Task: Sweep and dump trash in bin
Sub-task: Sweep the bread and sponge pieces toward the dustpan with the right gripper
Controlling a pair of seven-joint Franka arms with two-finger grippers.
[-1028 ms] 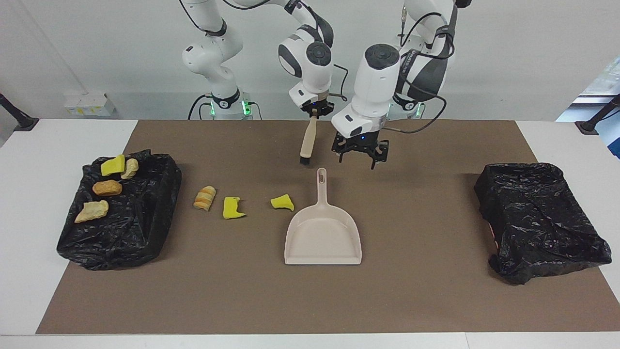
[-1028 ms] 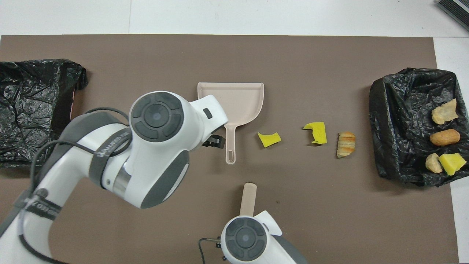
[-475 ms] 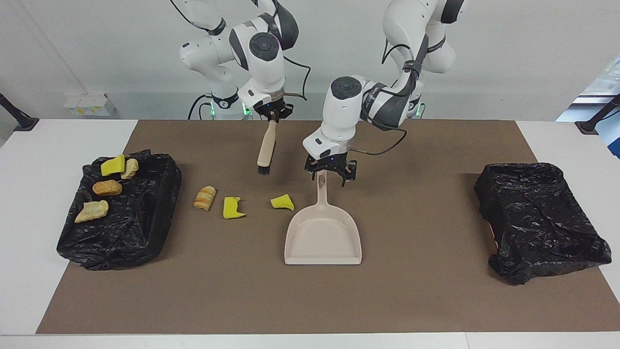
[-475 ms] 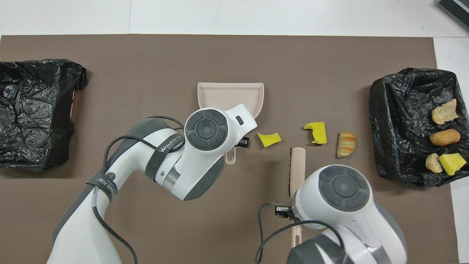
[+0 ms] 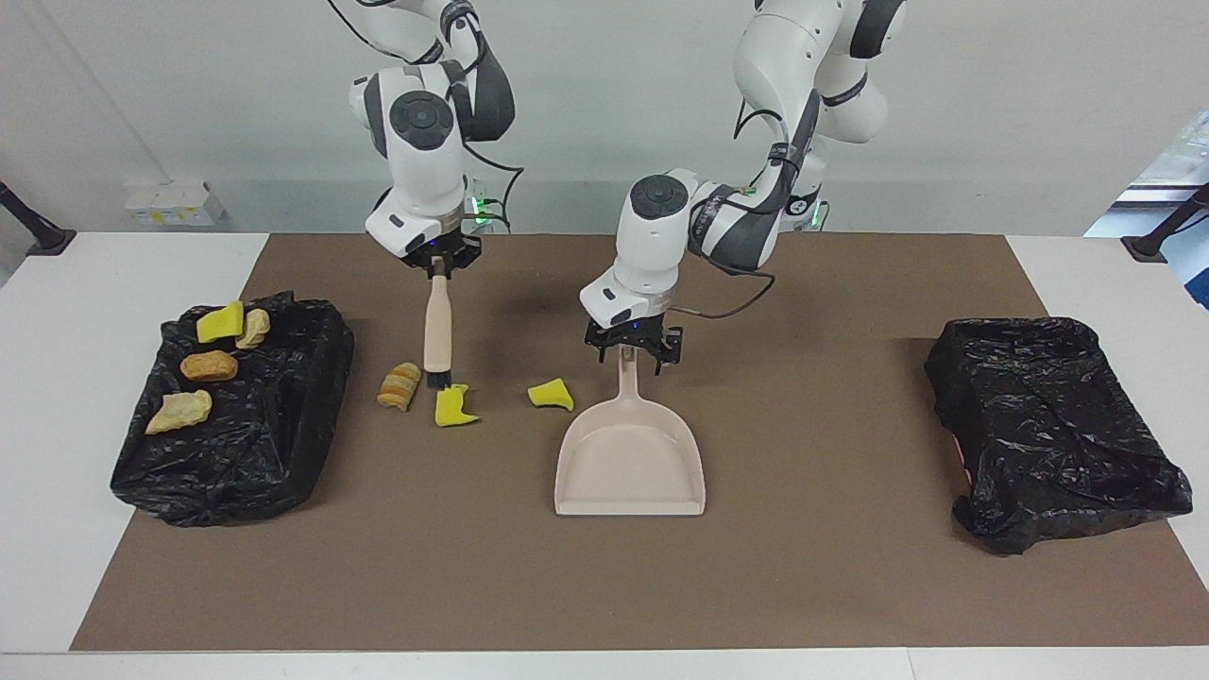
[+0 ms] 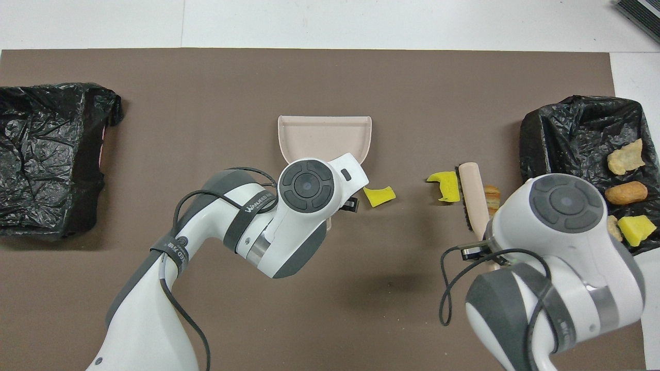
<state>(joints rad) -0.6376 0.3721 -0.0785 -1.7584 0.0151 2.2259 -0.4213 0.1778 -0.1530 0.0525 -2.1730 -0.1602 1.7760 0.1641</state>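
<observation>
brush up above the scraps, dustpan not grabbed

three bits of trash lie loose on the brown mat: a yellow scrap (image 5: 550, 394) just beside the dustpan (image 5: 630, 463), another yellow scrap (image 5: 453, 406) farther toward my right arm's end, and a tan bread lump (image 5: 400, 385) beside that one. four more bits (image 5: 208, 364) sit on the black bag-lined bin (image 5: 236, 416) at that same end of the tabletop.

my right tool (image 5: 435, 267) is clamped on the handle of the brush (image 5: 436, 331), which is held roughly level with its black bristles well above the mat, between the bread lump and the second yellow scrap, right above the scrap's edge.

my left tool (image 5: 629, 345) is down over the tip of the dustpan's handle, fingers spread wide on either side of it, not gripping. the pan lies flat on the mat, handle toward me.

a second black bag-lined bin (image 5: 1053, 430) sits at my left arm's end of the tabletop.
</observation>
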